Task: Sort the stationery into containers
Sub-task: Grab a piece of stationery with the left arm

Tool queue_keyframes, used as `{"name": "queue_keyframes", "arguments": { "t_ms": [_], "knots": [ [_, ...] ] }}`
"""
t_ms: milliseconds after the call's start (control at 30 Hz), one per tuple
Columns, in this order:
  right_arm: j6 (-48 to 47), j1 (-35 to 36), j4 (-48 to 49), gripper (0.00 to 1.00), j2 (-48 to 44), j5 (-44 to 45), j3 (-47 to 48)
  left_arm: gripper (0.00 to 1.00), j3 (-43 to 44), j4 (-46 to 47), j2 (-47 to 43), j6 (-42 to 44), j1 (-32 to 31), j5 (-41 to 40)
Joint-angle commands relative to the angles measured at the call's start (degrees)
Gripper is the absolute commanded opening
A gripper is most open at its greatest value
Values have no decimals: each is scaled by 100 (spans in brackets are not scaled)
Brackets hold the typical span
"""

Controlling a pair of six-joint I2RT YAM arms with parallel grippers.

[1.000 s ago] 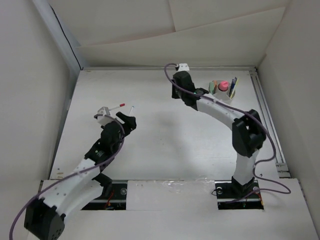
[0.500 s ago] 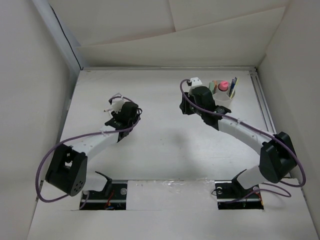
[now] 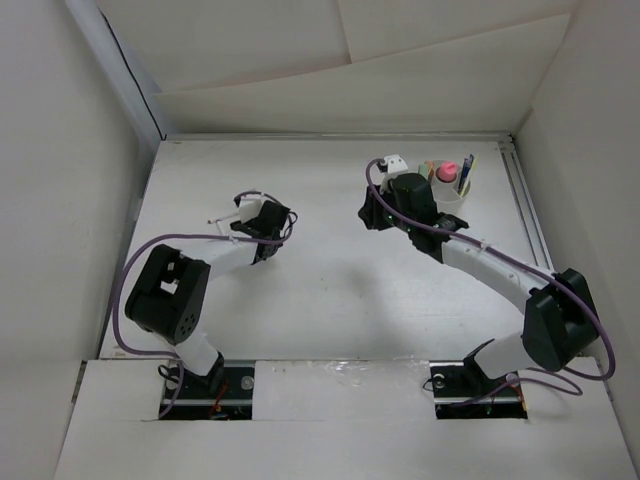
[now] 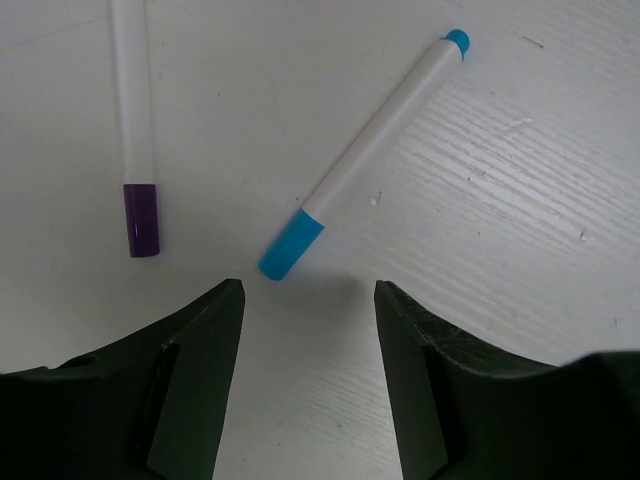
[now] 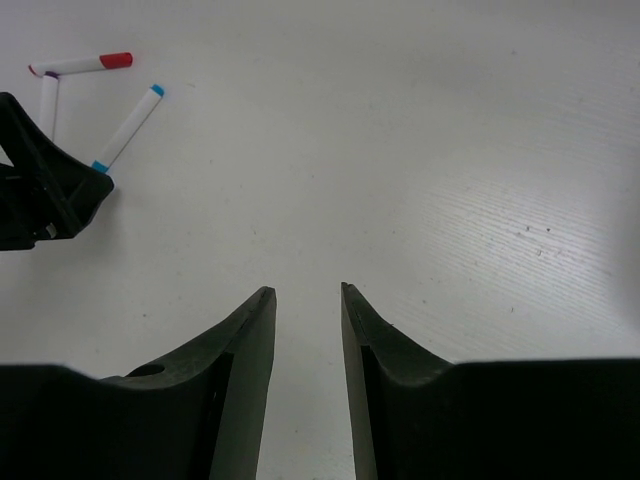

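My left gripper [image 3: 265,228] hangs open and empty over the pens at the table's left middle. In the left wrist view its jaws [image 4: 308,290] stand just short of the blue cap of a white pen [image 4: 365,150]; a white pen with a purple cap [image 4: 135,130] lies to the left. The right wrist view shows these and a white pen with a red cap [image 5: 85,63]. The round white cup [image 3: 452,195] at the back right holds the pink-capped item [image 3: 447,170] and several pens. My right gripper [image 3: 370,215], left of the cup, is slightly open and empty [image 5: 305,292].
White walls close the table at the back and both sides. A metal rail [image 3: 530,230] runs along the right edge. The left gripper [image 5: 45,200] shows at the left edge of the right wrist view. A thin white pen end [image 3: 222,216] sticks out left of the left gripper.
My left arm has folded in and its gripper has moved right over the pens, hiding them from above. My right gripper moved right beside the cup, then barely shifted.
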Motion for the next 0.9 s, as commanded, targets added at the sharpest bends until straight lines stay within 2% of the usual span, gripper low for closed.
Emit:
{"name": "queue_keyframes", "arguments": {
  "t_ms": [0, 433, 567, 700, 867],
  "knots": [
    [-49, -83, 373, 39, -188, -170, -62, 52, 153, 190, -86, 190, 256, 53],
    [-49, -83, 426, 39, -135, -276, -62, 50, 276, 420, 345, 568, 371, 599],
    [-49, -83, 426, 39, -135, -276, -62, 47, 170, 472, 345, 568, 371, 661],
    [-49, -30, 426, 39, -135, -214, -62, 39, 170, 367, 397, 568, 371, 661],
    [-49, -30, 426, 39, -135, -214, -62, 39, 223, 306, 345, 568, 371, 574]
  ]
}}
